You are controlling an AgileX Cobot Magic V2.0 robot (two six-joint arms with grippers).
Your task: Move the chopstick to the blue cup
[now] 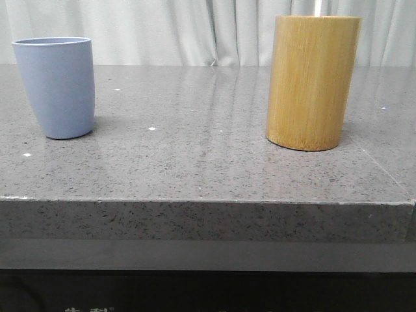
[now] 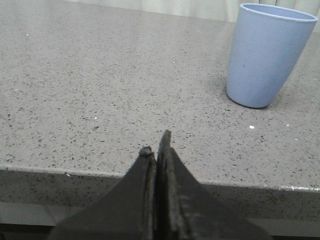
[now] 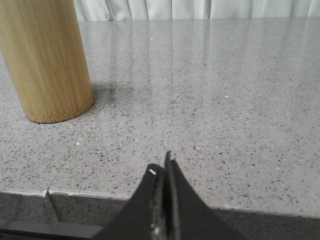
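The blue cup [image 1: 60, 86] stands upright at the table's left and is also seen in the left wrist view [image 2: 267, 55]. A short pale length of the chopstick [image 1: 318, 7] rises out of the tan bamboo cylinder [image 1: 312, 81] at the right; the rest is hidden inside. My left gripper [image 2: 156, 142] hangs by the table's front edge, well short of the blue cup, shut with nothing between its fingers. At the same front edge my right gripper [image 3: 161, 162] is shut and empty, apart from the bamboo cylinder [image 3: 45, 60].
The grey speckled stone table [image 1: 208, 162] has a sharp front edge just under both grippers. A seam in the stone [image 3: 52, 192] runs near the bamboo cylinder. White curtains [image 1: 195, 32] hang behind the table.
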